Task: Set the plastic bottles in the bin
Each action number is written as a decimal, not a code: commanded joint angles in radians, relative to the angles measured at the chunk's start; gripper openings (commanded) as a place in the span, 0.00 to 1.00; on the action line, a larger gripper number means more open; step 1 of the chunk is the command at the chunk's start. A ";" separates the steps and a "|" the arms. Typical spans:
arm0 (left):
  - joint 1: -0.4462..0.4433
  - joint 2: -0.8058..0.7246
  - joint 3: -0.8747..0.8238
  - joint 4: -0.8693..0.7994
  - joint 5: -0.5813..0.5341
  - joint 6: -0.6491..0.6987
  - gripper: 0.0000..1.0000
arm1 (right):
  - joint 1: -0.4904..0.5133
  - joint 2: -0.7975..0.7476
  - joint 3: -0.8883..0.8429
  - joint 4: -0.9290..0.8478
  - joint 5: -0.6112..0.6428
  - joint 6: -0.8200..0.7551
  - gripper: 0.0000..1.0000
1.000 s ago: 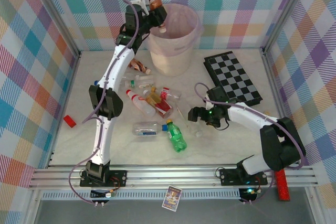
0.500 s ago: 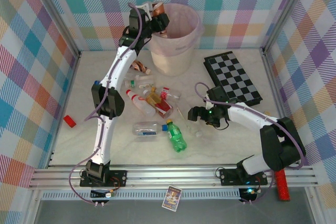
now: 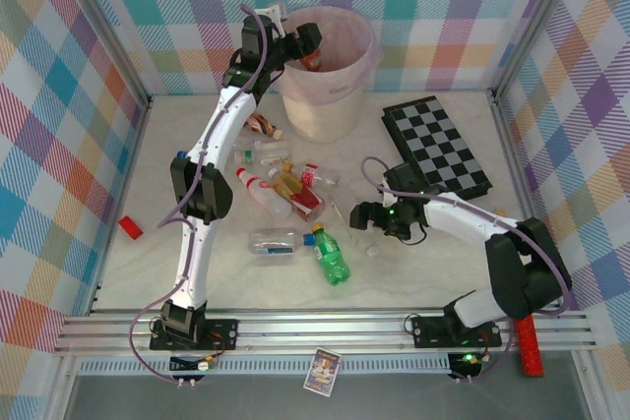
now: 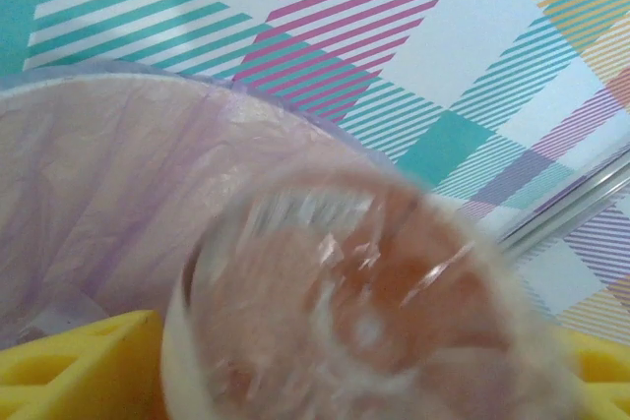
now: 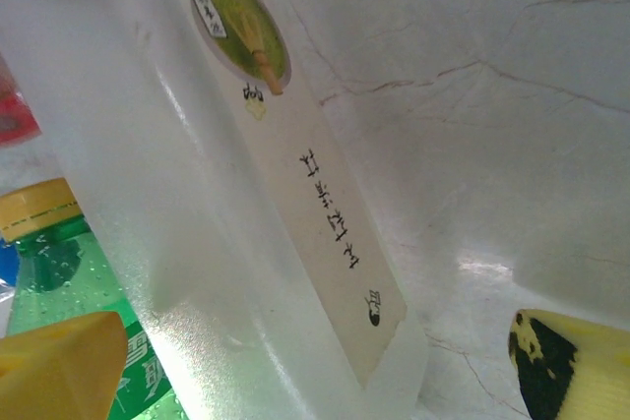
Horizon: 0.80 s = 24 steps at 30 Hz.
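A brown bottle [image 4: 374, 312] is seen, blurred, at the left claw [image 3: 307, 44], directly over the bin [image 3: 330, 105]; whether it is gripped cannot be told. The right claw [image 3: 359, 215] is spread wide astride a clear bottle [image 5: 246, 204], which lies slantwise between its fingers.

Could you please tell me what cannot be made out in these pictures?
- Left wrist: the brown-orange bottle is blurred against the lens, label unreadable, hiding the bottom of the bin.
- Top external: whether the left end effector grips that bottle is too small to tell.
- Right wrist: the clear bottle is cut off by the top and left edges; the green bottle is cropped lower left.
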 commanded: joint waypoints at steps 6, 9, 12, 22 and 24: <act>-0.008 -0.098 -0.024 -0.055 0.007 0.052 0.88 | 0.072 0.075 0.066 -0.035 0.064 0.001 1.00; -0.006 -0.130 -0.030 -0.062 0.009 0.073 0.90 | 0.085 0.093 0.076 -0.035 0.077 0.005 0.99; -0.005 -0.171 -0.034 -0.101 0.005 0.090 0.91 | 0.092 0.106 0.083 -0.038 0.093 0.005 0.96; 0.010 -0.413 -0.238 -0.163 -0.009 0.146 0.97 | 0.092 0.137 0.103 -0.051 0.121 -0.006 0.81; 0.015 -0.498 -0.341 -0.187 -0.026 0.167 0.98 | 0.091 0.132 0.111 -0.066 0.130 -0.011 0.77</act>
